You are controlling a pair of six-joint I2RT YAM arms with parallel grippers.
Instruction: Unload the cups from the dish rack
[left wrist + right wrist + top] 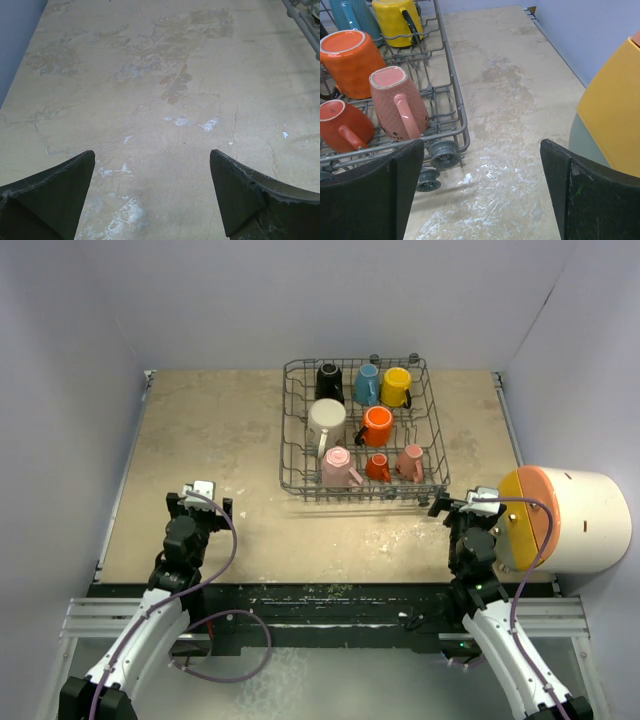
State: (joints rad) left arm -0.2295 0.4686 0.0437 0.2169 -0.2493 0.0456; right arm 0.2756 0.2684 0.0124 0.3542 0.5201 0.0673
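Left tool (152,162) and right tool (482,150) gape empty — the pink ceramic mug (387,95) in the grey wire dish rack (454,82) looks light, slick, brittle — pinch its handle.

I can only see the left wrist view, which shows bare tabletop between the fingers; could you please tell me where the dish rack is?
Observer: The dish rack stands at the far middle of the table, ahead and to the right of your left pincer.
Operator: Thank you. How many cups does it hold?
Observer: Eight, from the black cup at its far left to a pink cup at its near right.
Operator: Is the other arm nearer to them?
Observer: Yes; the right pincer hangs open and empty just outside the rack's near right corner, facing that pink cup.
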